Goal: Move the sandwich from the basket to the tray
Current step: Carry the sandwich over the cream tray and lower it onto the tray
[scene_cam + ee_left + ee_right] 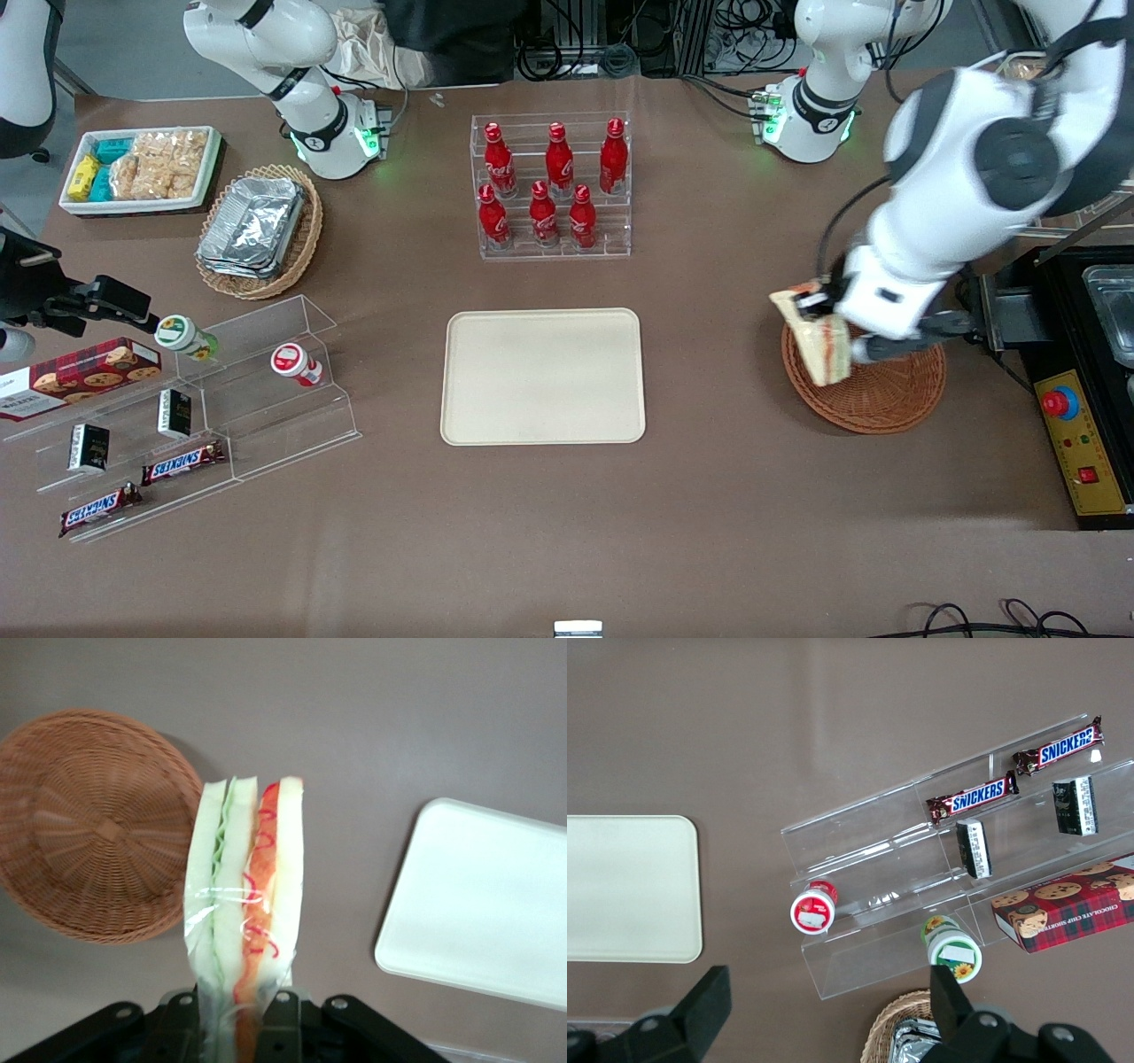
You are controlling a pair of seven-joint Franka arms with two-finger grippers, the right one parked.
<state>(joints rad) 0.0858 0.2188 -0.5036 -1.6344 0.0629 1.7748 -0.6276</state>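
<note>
The wrapped sandwich (pixel 819 341) (pixel 245 904) hangs in the air, pale bread with green and red filling at its edge, pinched by my gripper (pixel 822 306) (pixel 237 1014), which is shut on it. It hovers above the rim of the round reddish-brown basket (pixel 877 394) (pixel 89 824), on the side toward the tray. The basket looks bare inside. The cream tray (pixel 543 376) (pixel 483 904) lies flat at the table's middle, toward the parked arm's end from the basket, with nothing on it.
A clear rack of red bottles (pixel 554 186) stands farther from the front camera than the tray. A black unit with a red button (pixel 1076 425) sits beside the basket at the working arm's end. A tan oval basket of foil trays (pixel 259 232) and a clear snack shelf (pixel 186 416) lie toward the parked arm's end.
</note>
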